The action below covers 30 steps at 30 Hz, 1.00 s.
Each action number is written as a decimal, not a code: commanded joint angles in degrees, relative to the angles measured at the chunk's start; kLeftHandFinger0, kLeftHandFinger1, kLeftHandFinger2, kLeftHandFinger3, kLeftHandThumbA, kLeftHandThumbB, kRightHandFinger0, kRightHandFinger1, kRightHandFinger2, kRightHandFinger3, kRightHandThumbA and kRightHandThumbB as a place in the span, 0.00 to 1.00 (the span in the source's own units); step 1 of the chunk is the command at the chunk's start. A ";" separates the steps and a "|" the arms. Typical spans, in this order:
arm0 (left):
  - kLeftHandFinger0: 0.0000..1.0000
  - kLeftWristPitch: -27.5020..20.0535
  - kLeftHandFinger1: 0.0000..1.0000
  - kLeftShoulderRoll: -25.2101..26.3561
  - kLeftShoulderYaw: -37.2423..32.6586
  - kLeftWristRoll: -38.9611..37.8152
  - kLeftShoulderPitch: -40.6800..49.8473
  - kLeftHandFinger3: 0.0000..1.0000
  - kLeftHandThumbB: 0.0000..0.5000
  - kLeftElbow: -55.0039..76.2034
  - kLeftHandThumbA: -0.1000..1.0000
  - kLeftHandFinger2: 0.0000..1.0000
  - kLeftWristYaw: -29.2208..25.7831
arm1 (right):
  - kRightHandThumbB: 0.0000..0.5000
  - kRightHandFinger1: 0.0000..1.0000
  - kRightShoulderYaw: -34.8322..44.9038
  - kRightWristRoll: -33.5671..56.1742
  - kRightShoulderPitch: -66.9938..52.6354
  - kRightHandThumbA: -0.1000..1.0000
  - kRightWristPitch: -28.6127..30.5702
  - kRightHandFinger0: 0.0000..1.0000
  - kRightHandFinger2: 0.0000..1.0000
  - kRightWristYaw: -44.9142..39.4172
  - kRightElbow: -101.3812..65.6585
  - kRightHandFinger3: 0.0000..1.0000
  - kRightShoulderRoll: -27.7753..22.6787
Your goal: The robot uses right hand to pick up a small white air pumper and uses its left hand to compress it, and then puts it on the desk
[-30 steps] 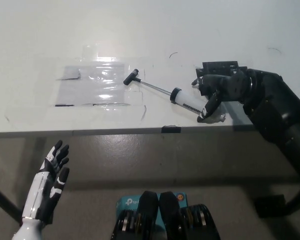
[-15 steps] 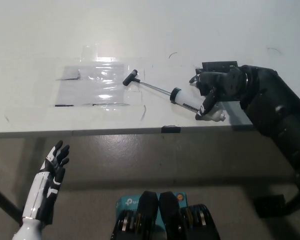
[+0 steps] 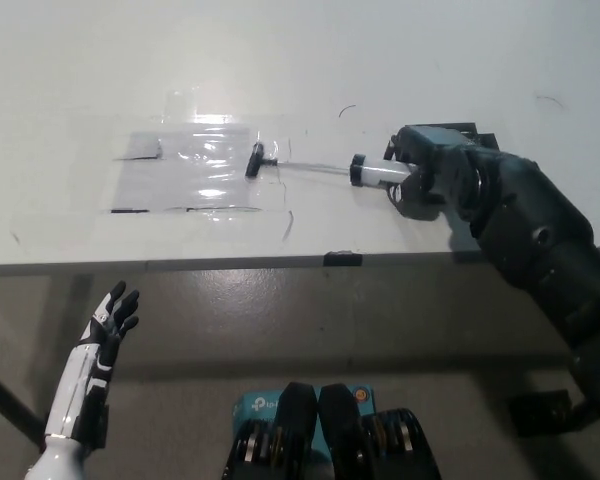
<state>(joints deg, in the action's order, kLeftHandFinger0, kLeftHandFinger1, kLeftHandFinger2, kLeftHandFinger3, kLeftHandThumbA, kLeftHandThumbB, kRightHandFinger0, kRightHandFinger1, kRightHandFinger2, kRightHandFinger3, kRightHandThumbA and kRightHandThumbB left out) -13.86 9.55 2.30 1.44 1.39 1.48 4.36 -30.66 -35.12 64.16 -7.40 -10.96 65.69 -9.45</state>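
Note:
The small white air pumper has a white barrel, a thin metal rod and a black T-handle at its left end. It lies almost level just above the white desk. My black right hand is shut on the barrel's right end, hiding that part. The rod is fully drawn out to the left, over the clear plastic sheet. My white left hand rests low at the lower left, below the desk's front edge, open with fingers spread and far from the pumper.
A clear plastic sheet is taped to the desk at centre left. A small black tab sits on the desk's front edge. A teal box lies on the floor below.
My right hand has closed round the barrel and swung the pumper from a slanted lie to nearly level, moving its right end back across the desk. The left hand has stayed in place.

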 commanded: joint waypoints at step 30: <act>1.00 -1.87 1.00 1.52 0.21 -2.89 -3.26 1.00 0.16 1.50 0.98 1.00 1.54 | 0.27 0.44 2.72 0.39 -2.22 0.00 15.09 0.00 0.85 24.26 1.96 0.87 -3.28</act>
<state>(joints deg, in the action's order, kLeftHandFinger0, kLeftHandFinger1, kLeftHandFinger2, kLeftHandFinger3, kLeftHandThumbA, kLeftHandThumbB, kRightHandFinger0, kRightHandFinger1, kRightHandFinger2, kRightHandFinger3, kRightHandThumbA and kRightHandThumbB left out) -13.97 10.09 2.47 -0.88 -0.70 1.51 5.09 -29.36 -35.71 60.02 3.78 10.66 71.95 -10.56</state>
